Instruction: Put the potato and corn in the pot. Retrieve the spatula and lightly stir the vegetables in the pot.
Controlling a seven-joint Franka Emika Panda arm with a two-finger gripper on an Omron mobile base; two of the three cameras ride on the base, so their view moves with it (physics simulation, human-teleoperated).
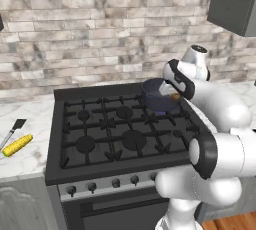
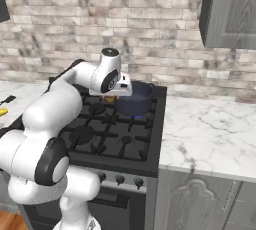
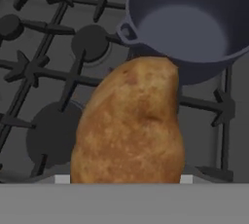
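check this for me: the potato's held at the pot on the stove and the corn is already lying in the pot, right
Not quite. The potato is held at the pot on the stove, but the corn is not in it. The left base view shows it lying on the counter left of the stove, beside the spatula, and the hand view shows the pot empty.

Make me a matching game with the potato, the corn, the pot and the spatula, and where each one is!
Things:
1. potato
2. corn
3. pot
4. spatula

Places:
A. on a back burner of the stove
B. lying on the counter, yellow
C. held in the gripper, near the pot
D. on the counter beside the corn, black blade

Pairs: 1-C, 2-B, 3-A, 4-D
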